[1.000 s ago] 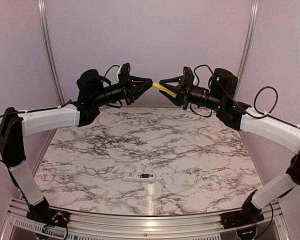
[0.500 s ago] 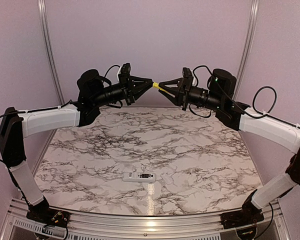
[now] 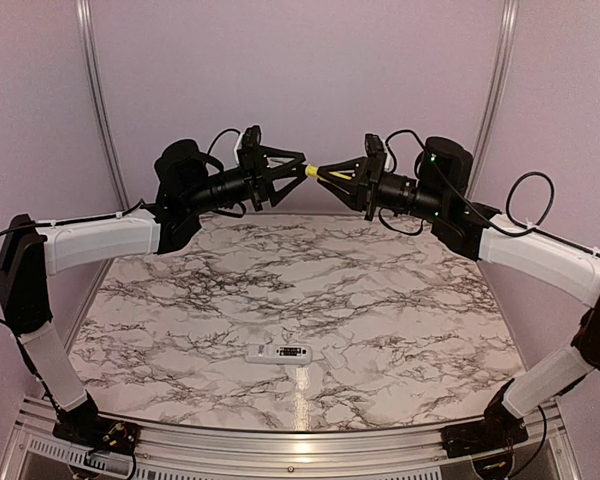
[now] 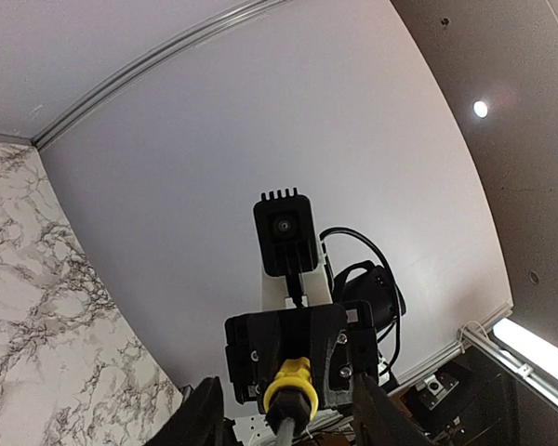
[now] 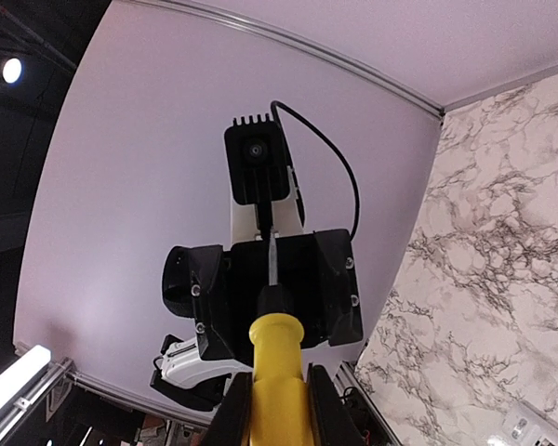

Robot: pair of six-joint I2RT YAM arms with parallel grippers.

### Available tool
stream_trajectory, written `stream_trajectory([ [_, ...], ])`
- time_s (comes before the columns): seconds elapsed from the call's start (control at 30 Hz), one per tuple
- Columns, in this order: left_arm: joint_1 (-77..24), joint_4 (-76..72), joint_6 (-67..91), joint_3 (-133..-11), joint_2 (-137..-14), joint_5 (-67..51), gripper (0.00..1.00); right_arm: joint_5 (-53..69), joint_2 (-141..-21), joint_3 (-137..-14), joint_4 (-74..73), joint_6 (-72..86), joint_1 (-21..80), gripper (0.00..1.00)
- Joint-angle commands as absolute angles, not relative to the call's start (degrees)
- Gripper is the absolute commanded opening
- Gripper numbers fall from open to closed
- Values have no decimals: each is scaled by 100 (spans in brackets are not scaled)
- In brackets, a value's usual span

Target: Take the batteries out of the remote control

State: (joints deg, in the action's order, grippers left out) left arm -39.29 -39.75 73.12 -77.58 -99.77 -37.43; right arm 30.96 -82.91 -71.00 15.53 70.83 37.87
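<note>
We hold both arms high above the counter [image 3: 180, 300], wrists facing each other. Our right fingers [image 5: 236, 413] are clamped on the yellow handle of the screwdriver [image 5: 277, 358], its thin shaft pointing at the left arm. Our left fingers [image 4: 203, 418] stand apart on either side of that shaft, not gripping it. The remote control [image 3: 280, 352] lies flat near the counter's front edge, dark compartment up, well apart from both arms. The batteries are too small for us to make out.

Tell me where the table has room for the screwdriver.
The marble tabletop is bare left, right and beyond the slim white remote control at near centre. Crowded only in the air at the back, around the yellow-handled screwdriver.
</note>
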Motion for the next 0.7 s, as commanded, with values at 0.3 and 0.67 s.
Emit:
stream_trajectory([
  [0.3, -3946, -1409, 5335, -7369, -8894, -3184, 99, 2856, -7767, -7393, -176, 5702, 3797, 0],
  [0.67, -3872, 1064, 3013, -7141, -7616, -1252, 99, 2753, -7922, -8240, -2038, 4012, 3770, 0],
])
